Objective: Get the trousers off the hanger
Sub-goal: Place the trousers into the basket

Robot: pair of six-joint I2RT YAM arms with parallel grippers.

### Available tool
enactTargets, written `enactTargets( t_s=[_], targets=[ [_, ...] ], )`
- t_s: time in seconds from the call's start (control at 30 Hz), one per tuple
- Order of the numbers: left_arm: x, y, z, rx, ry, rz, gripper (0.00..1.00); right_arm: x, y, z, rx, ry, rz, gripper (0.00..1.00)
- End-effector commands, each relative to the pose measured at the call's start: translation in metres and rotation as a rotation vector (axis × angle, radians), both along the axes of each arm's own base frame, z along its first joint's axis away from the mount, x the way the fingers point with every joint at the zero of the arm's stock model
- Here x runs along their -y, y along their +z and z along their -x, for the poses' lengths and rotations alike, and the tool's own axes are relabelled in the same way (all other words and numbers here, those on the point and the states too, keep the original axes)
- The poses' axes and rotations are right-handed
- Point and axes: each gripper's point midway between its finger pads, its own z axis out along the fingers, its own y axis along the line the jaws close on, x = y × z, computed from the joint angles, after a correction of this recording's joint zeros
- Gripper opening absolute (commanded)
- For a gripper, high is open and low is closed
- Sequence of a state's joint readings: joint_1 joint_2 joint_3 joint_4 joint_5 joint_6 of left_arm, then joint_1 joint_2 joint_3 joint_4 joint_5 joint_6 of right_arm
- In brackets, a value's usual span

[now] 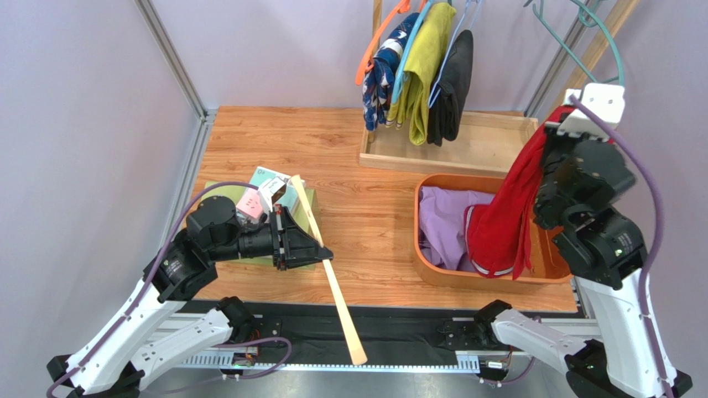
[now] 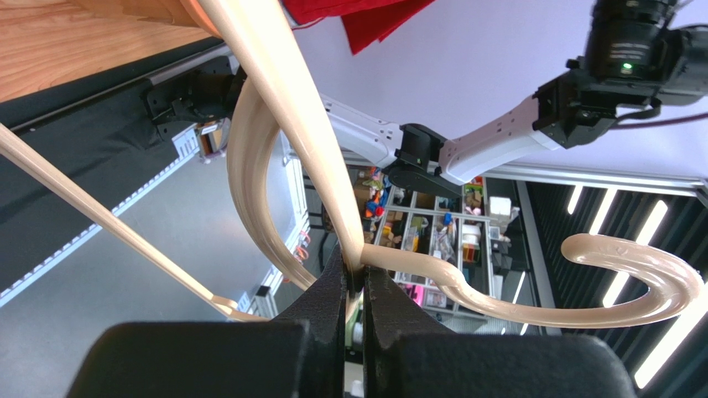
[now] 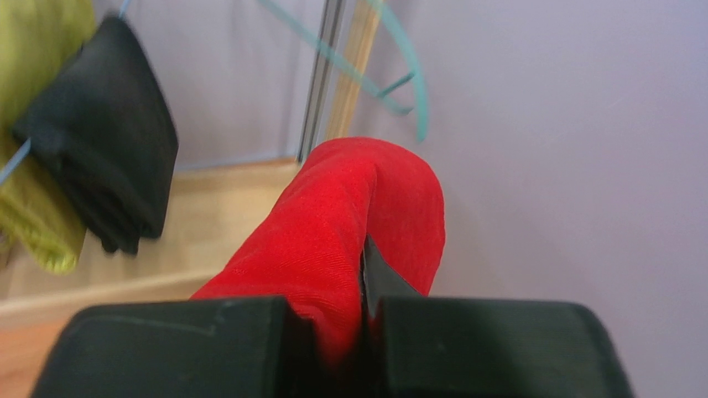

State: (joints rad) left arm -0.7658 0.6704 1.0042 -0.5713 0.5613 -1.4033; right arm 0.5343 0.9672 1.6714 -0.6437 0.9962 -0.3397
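Black jaws of the left gripper (image 2: 356,278) fill the bottom of the left wrist view, pinched fully together on the neck of a bare cream plastic hanger (image 2: 278,99). In the top view the hanger juts past the near edge of the wooden worktop (image 1: 366,207) at lower centre.

At the right of the frame the right gripper (image 3: 366,253) is closed tight on a fold of bright red ribbed trousers (image 3: 332,215). It holds them high, so the cloth trails down into an orange oval tub (image 1: 432,269) beside lilac trousers (image 1: 444,224). Navy patterned trousers (image 1: 381,79), yellow-green trousers (image 1: 424,66) and black trousers (image 1: 453,83) hang at upper centre.

If released from this height, the red cloth could drape over the tub's right rim and slide out, since much of it hangs near that edge. The thin hanger neck could also twist in so narrow a pinch.
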Motion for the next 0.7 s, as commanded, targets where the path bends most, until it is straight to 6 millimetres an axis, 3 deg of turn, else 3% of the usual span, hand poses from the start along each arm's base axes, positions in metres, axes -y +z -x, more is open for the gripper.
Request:
enactTargets(
  t_s=[0.0, 0.13, 0.27, 0.37, 0.4, 0.47, 0.57, 0.63, 0.67],
  targets=[
    [-0.004, 0.027, 0.009, 0.084, -0.030, 0.073, 0.00, -0.036, -0.086, -0.009, -0.175, 0.134, -0.207, 0.00],
    [-0.005, 0.026, 0.008, 0.081, -0.014, 0.076, 0.00, -0.063, -0.168, 0.000, -0.393, 0.184, -0.350, 0.00],
    [-0.007, 0.029, 0.010, 0.084, -0.012, 0.084, 0.00, -0.086, -0.226, 0.017, -0.553, 0.206, -0.502, 0.02],
    [-0.009, 0.030, 0.011, 0.087, -0.011, 0.090, 0.00, -0.096, -0.251, 0.026, -0.634, 0.217, -0.556, 0.10],
    [-0.009, 0.031, 0.012, 0.087, -0.011, 0.093, 0.00, -0.101, -0.259, 0.029, -0.670, 0.229, -0.564, 0.19],
    [-0.010, 0.030, 0.012, 0.089, -0.011, 0.094, 0.00, -0.101, -0.269, 0.033, -0.717, 0.222, -0.555, 0.22],
    [-0.012, 0.034, 0.014, 0.100, -0.007, 0.104, 0.00, -0.100, -0.284, 0.044, -0.810, 0.203, -0.533, 0.36],
    [-0.013, 0.037, 0.013, 0.106, -0.001, 0.109, 0.00, -0.098, -0.279, 0.053, -0.830, 0.210, -0.537, 0.52],
    [-0.013, 0.038, 0.013, 0.112, 0.002, 0.111, 0.00, -0.098, -0.274, 0.055, -0.824, 0.219, -0.540, 0.67]
  ],
)
